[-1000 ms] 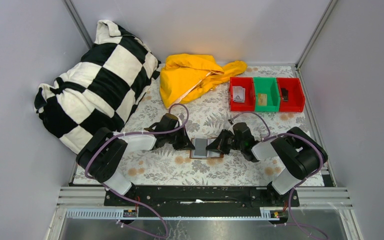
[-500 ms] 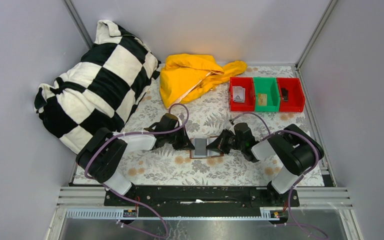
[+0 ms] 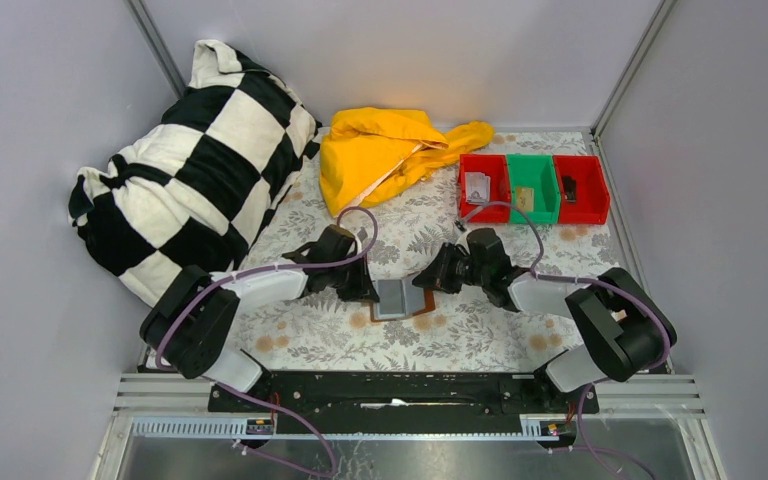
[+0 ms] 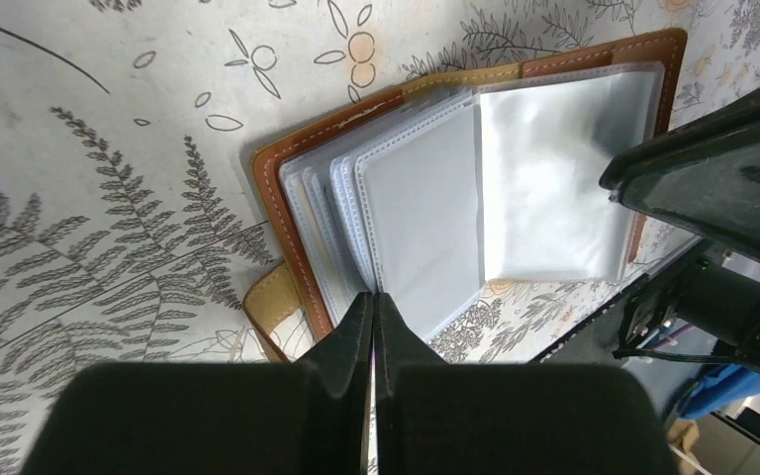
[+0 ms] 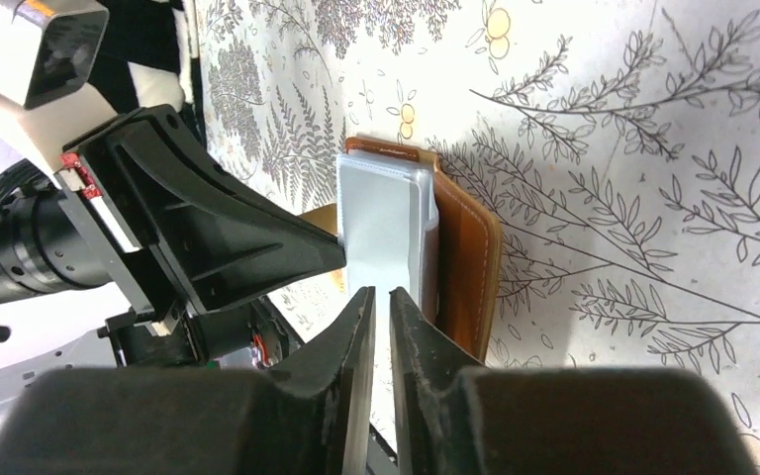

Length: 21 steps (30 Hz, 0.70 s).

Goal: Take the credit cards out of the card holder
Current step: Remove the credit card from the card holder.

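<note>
The card holder point(image 3: 422, 300) lies open on the floral cloth between my two grippers. It is brown with clear grey sleeves point(image 4: 426, 198). Most of the sleeves are stacked over its left half, and one is raised over its brown right cover point(image 5: 465, 257). No card shows in the sleeves. My left gripper point(image 3: 368, 290) is shut, with its tips point(image 4: 373, 297) at the near edge of the sleeves. My right gripper point(image 3: 428, 282) has the edge of a lifted sleeve between its nearly shut jaws point(image 5: 382, 292). A tan credit card point(image 3: 525, 198) lies in the green bin.
A red bin point(image 3: 465, 190), a green bin point(image 3: 532, 160) and another red bin point(image 3: 600, 190) stand in a row at the back right. At the back is a yellow cloth point(image 3: 380, 150), and at the left a black-and-white checked pillow point(image 3: 190, 160). Grey walls close in both sides.
The right gripper has risen slightly at the card holder, lifting a sleeve by its edge. One sleeve is now raised over the brown right cover; the others lie over the left half. The left gripper stays shut.
</note>
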Each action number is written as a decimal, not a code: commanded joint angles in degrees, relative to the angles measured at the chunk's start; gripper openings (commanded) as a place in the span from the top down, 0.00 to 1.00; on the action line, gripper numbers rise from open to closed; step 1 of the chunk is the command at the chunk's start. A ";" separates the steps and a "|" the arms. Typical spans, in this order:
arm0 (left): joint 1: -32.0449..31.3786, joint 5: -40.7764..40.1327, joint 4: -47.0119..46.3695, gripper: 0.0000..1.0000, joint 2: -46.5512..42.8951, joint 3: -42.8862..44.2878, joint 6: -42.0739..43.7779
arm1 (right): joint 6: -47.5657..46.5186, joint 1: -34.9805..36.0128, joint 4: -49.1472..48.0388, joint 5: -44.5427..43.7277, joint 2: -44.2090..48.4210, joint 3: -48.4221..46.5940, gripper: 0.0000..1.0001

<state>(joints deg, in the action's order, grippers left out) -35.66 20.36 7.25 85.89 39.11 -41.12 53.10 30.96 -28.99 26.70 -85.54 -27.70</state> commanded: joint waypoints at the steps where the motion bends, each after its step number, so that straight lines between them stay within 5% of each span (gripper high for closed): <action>1: 0.06 -3.30 4.36 1.00 -3.34 3.58 4.64 | -7.35 -0.20 10.06 -1.61 1.02 -5.01 0.84; 21: 0.07 -0.35 8.59 0.98 -2.81 9.25 5.78 | -11.54 -0.20 14.08 -2.17 -4.50 -5.54 0.89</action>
<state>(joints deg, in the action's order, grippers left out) -35.66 18.96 16.14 84.25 45.74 -36.18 42.83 30.96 -14.61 25.89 -88.53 -34.39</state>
